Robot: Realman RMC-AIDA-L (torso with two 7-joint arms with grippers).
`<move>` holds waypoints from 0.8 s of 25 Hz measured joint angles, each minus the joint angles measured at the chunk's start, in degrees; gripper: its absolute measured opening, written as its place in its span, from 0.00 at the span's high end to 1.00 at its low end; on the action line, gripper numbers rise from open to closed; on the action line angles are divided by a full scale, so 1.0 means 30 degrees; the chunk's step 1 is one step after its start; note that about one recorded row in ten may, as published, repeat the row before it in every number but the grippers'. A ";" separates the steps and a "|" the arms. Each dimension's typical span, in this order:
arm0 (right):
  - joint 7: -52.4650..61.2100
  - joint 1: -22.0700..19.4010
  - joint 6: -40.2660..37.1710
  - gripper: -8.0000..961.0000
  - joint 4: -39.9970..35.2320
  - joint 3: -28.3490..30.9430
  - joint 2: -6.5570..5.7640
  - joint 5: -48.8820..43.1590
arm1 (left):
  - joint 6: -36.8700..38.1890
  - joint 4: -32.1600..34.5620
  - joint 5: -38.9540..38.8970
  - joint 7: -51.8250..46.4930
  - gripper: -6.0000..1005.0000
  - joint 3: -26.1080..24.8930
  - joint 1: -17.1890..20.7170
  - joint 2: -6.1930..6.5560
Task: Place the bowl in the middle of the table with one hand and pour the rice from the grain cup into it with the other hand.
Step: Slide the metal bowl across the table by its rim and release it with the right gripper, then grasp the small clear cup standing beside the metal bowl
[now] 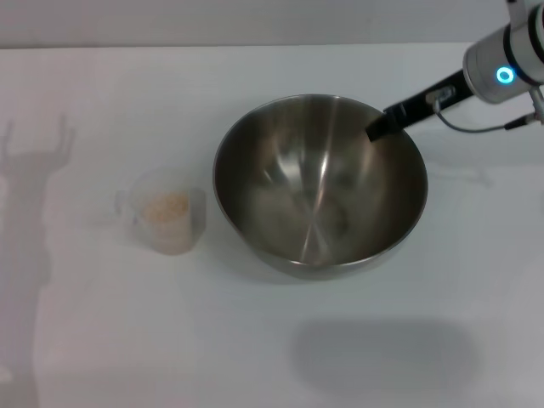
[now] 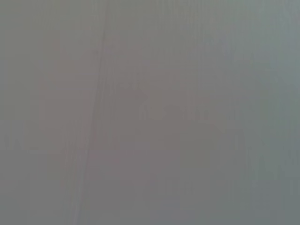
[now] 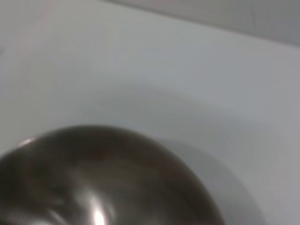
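The steel bowl [image 1: 319,191] is at the middle of the white table [image 1: 425,357], and its inside holds no rice. My right gripper [image 1: 378,127] reaches in from the far right and is opening at the bowl's far right rim. The right wrist view shows the bowl's curved wall [image 3: 93,183] close up, without my fingers. The grain cup [image 1: 168,219] stands upright to the left of the bowl, apart from it, with pale rice [image 1: 166,206] inside. My left gripper is out of view, and its wrist view shows only a blank pale surface.
A soft grey shadow [image 1: 382,353] lies on the table in front of the bowl. A faint shadow of an arm [image 1: 34,170] falls on the table's far left. The table's back edge [image 1: 170,47] runs along the top.
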 joint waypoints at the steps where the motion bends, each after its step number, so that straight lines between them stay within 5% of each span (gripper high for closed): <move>1: -0.0002 -0.0065 -0.0094 0.77 -0.0265 -0.0096 0.0027 0.0001 | 0.0000 0.0000 0.0000 0.0000 0.25 0.0000 0.0000 0.0000; 12: -0.0761 -0.1130 -0.3028 0.50 -0.4200 -0.1521 0.0113 0.0175 | 0.0514 -0.0265 -0.0014 0.0000 0.25 -0.0001 0.0347 0.0000; 20: -0.1287 -0.4253 -1.2474 0.45 -0.7038 -0.6549 0.0254 0.0585 | 0.0910 -0.0307 -0.0006 0.0000 0.25 0.0175 0.0504 0.0001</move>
